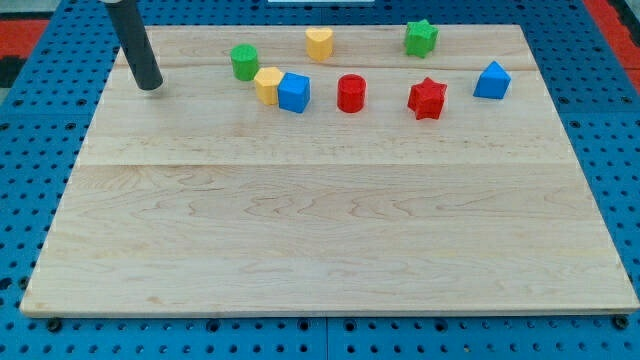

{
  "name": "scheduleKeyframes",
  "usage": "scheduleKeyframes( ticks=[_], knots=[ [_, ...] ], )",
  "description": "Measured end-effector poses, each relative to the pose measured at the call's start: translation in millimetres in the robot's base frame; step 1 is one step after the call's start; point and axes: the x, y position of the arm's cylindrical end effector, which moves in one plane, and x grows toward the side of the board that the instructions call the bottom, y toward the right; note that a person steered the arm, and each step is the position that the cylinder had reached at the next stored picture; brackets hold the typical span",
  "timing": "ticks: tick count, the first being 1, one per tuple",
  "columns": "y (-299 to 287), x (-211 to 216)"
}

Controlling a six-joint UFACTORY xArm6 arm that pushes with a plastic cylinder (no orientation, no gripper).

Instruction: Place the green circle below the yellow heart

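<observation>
The green circle [244, 61] stands near the view's top, left of centre. The yellow heart [319, 42] stands to its right and slightly higher, close to the board's top edge. My tip [150, 86] rests on the board at the view's upper left, well to the left of the green circle and a little lower, touching no block.
A yellow block [267, 84] and a blue cube [294, 92] touch each other just below-right of the green circle. A red cylinder [351, 93], a red star [427, 98], a blue block [492, 80] and a green star [421, 38] lie further right. The wooden board [320, 230] sits on a blue pegboard.
</observation>
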Motion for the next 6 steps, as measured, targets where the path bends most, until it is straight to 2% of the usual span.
scheduleKeyframes(
  ticks=[3, 4, 6],
  knots=[
    [17.2, -12.5],
    [104.2, -34.7],
    [234.9, -23.5]
  ],
)
